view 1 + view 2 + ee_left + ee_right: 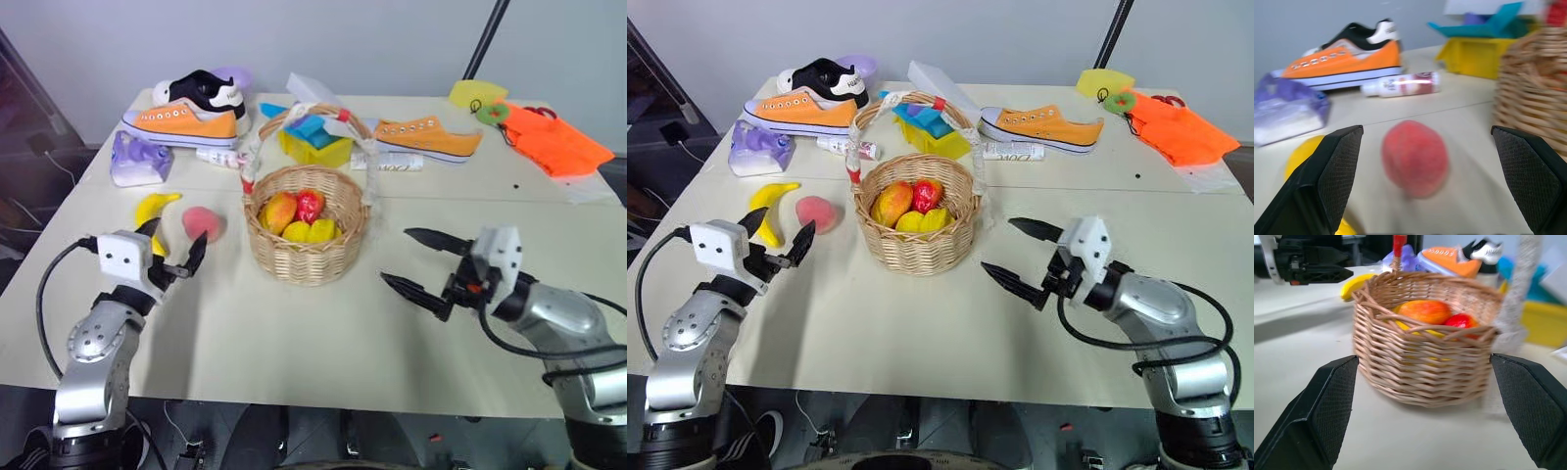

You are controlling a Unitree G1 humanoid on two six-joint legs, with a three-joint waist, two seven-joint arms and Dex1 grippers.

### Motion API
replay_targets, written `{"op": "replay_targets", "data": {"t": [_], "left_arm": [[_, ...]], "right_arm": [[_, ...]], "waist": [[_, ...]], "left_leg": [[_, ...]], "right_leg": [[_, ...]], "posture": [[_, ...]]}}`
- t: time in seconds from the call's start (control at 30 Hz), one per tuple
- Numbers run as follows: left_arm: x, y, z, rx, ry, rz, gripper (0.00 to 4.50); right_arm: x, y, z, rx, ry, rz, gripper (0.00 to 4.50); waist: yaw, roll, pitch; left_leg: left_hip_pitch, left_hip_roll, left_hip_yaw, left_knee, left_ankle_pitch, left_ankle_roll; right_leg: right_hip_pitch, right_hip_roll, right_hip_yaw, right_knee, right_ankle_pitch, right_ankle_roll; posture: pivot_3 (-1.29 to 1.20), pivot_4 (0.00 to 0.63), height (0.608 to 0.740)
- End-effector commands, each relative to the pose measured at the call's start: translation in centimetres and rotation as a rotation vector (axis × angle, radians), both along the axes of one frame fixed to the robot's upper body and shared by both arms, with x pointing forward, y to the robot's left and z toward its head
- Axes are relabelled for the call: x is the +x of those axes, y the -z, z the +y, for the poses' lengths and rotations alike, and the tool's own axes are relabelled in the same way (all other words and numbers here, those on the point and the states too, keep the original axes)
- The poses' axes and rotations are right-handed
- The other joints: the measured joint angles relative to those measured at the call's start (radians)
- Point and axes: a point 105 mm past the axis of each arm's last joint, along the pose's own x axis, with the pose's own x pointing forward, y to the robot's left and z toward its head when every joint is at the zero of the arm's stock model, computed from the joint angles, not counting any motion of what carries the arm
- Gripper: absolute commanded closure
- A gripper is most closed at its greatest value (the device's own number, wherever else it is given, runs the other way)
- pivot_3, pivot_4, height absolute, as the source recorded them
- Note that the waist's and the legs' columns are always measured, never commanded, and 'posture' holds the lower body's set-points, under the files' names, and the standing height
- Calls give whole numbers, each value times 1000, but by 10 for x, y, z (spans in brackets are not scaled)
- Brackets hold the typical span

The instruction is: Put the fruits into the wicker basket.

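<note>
Mostly done, I'd say: mango (280,211), a red fruit (310,205) and yellow ones already in the wicker basket (306,257) mid-worktop (323,343). Left out: peach (204,223) and banana (153,216), just left of it. Banana's long axis runs away from me, tip right. Left pincer (176,253) spread, empty, facing the peach; right pincer (421,266) spread, empty.

my fingers (1327,176) stand wide apart around the peach (1414,157), with the wicker basket (1533,93) at the frame's right.
</note>
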Motion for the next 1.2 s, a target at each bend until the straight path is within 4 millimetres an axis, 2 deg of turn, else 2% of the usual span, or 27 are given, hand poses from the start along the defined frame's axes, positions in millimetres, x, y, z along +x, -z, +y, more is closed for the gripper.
{"op": "replay_targets", "data": {"t": [0.03,0.2,0.37,0.57,0.67,0.8,1.1,1.2], "left_arm": [[8,-10,7,11,-109,-25,0],[16,-15,2,-37,-112,-16,0],[31,-11,-1,-122,-105,100,0],[48,-25,-10,-201,-84,214,0],[55,-30,-24,-146,-20,265,0],[63,-30,-15,-72,-83,324,0],[71,-11,-13,-164,-119,409,0],[77,-5,-18,-152,-88,426,0]], "right_arm": [[3,-9,-4,-3,35,-75,30],[8,-10,2,10,35,-82,30],[12,-12,9,14,26,-86,30],[12,-11,14,10,17,-77,30],[6,-8,16,11,-14,-51,30],[6,-5,7,6,0,-30,30],[5,-5,10,15,1,-30,30],[7,-5,11,12,-1,-31,30]], "waist": [[0,0,0],[-2,0,0],[1,0,0],[11,-1,0],[15,-1,0],[16,-1,0],[17,-1,0],[17,-1,0]], "left_leg": [[0,0,0,1,0,0],[0,0,0,1,0,0],[-1,0,0,4,0,0],[-3,0,0,10,0,1],[-3,0,0,11,0,1],[-3,0,0,11,0,1],[-3,0,0,11,0,0],[-3,0,0,11,0,0]], "right_leg": [[0,0,0,0,0,0],[0,0,0,0,1,2],[1,0,0,2,1,2],[1,0,0,3,3,5],[1,0,0,4,3,5],[0,1,0,5,3,5],[-1,1,0,7,3,5],[-2,1,0,8,3,5]], "posture": [[0,150,740],[0,150,740],[0,150,740],[0,150,740],[0,150,740],[0,150,740],[0,150,740],[0,150,740]]}}
